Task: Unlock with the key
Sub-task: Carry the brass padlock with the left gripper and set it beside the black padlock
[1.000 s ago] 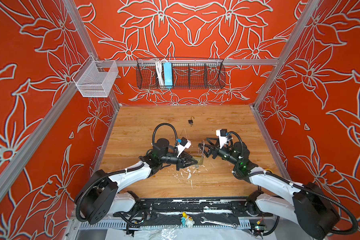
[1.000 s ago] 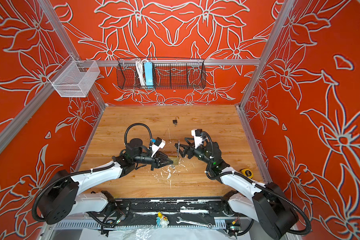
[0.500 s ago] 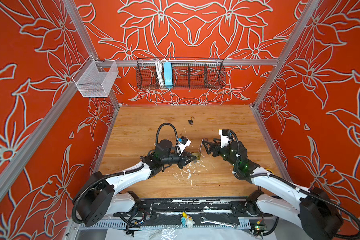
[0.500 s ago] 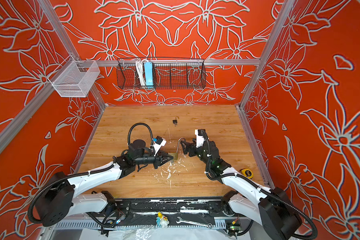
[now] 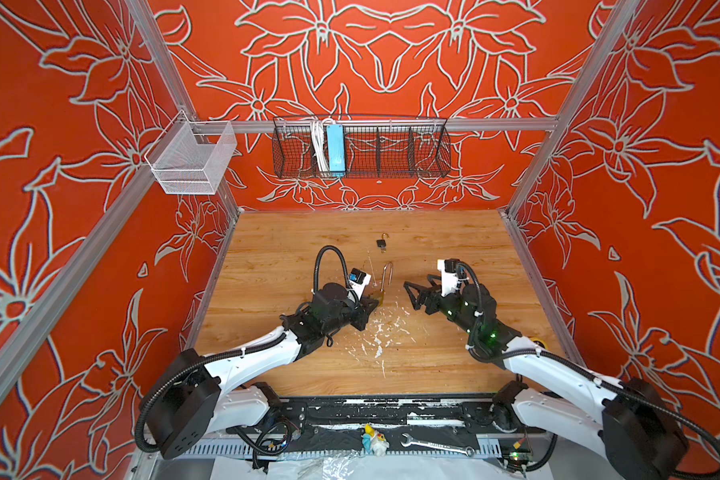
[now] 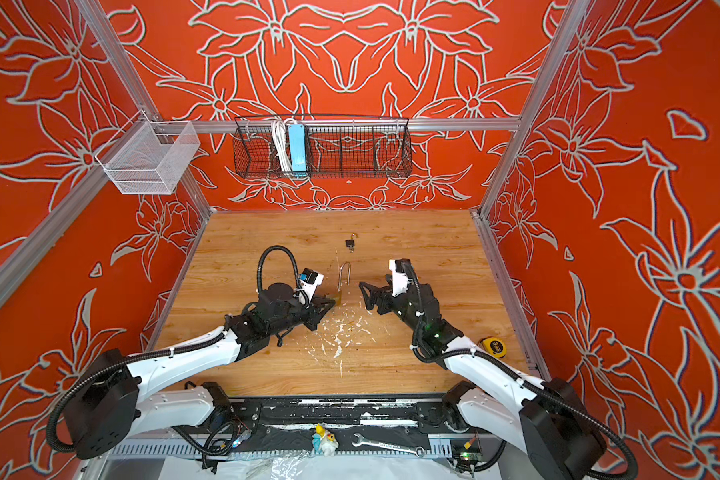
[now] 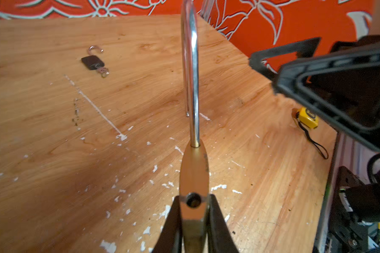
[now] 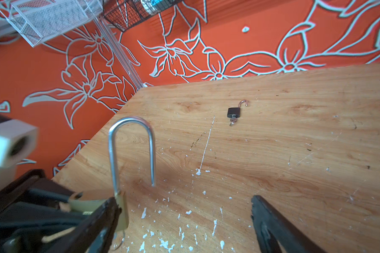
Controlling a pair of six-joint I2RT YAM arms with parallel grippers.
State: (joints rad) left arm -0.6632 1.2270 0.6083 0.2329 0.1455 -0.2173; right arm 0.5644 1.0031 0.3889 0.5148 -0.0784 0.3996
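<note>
Brass padlock (image 5: 378, 296): flat yellow-metal body with rounded shoulders and a dull finish. In the left wrist view it shows edge-on, narrow and tapered toward the top. The shackle (image 8: 132, 122) is a long, polished chrome U. One leg is seated in the body. The other leg hangs free, its end clear of the body, so the lock is open. A thin wire ring (image 8: 119, 242) hangs under the body. I can't make out a key on it.

Left gripper (image 5: 371, 302): black fingers (image 7: 215, 219) clamped on the flat faces of the padlock body, shackle pointing up and away from the wrist. The lock sits mid-table, between the two arms.

Right gripper (image 5: 410, 296): jaws wide apart and holding nothing. In both top views it is just beside the padlock, not touching.

Table (image 5: 454, 249): wood grain, scuffed, with white paint flecks and one thin white streak.

Small black padlock (image 5: 381, 243): lies flat farther back, with a squarish dark body, its hooked shackle open and a silver key (image 8: 232, 121) in its base.

Yellow tape measure (image 6: 493, 347): near the right edge, with a black strap.
</note>
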